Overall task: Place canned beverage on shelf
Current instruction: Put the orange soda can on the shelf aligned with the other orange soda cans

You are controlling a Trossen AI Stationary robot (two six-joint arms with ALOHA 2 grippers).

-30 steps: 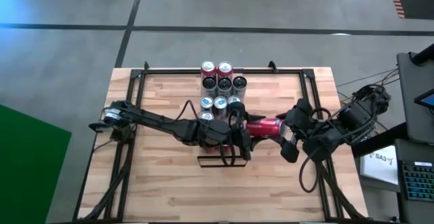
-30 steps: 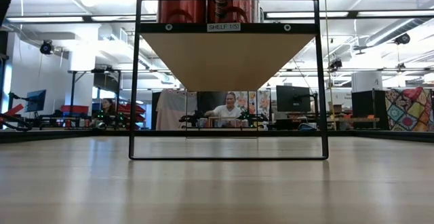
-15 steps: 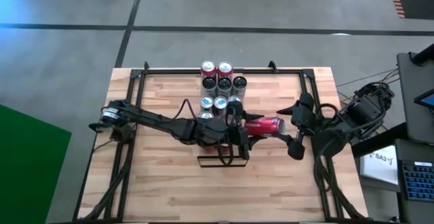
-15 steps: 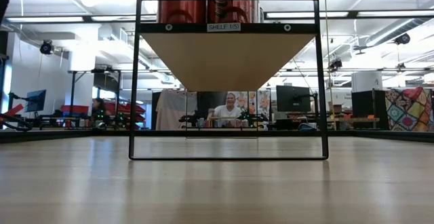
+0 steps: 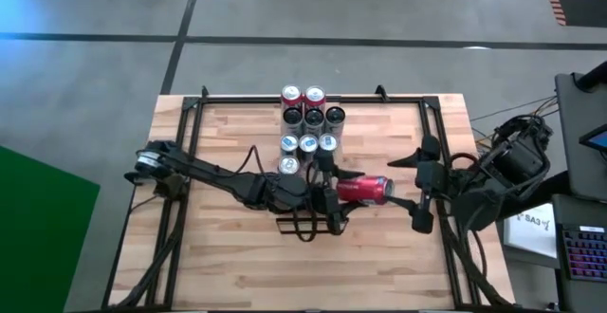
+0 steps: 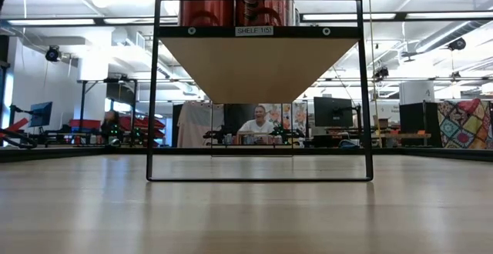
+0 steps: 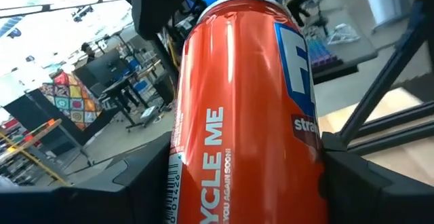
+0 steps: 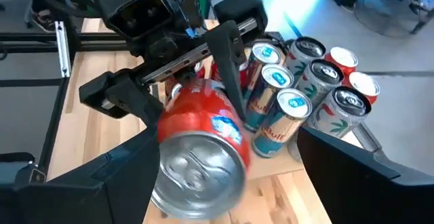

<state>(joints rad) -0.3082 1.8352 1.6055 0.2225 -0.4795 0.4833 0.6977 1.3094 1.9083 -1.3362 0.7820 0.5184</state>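
Observation:
A red can [image 5: 366,188] lies level in the air over the middle of the table, with my left gripper [image 5: 332,188] shut on it. Its silver top [image 8: 199,172] faces my right gripper [image 5: 419,186], which stands open a short way off toward the table's right edge, touching nothing. The shelf [image 6: 258,61] is a raised light wood board in a black frame. Several cans [image 5: 308,123] stand upright on it, and two red ones [image 6: 235,0] show in the low view. My left gripper pinches the red can's side wall [image 7: 203,149] between its two fingers, at the half away from the silver top. The fingers [image 8: 227,54] come level from the table's left and lie along the can. The can is held level, lifted clear.
A black frame [image 5: 190,114] borders the planked tabletop. The group of cans [image 8: 305,95] stands just beyond the held can, on its far side. People and desks show in the room behind the shelf [image 6: 258,123]. Bare planks [image 5: 285,266] lie toward the near edge.
My right gripper has risen a little and has rolled, staying open. My left gripper has carried the can a little toward the near edge, still level.

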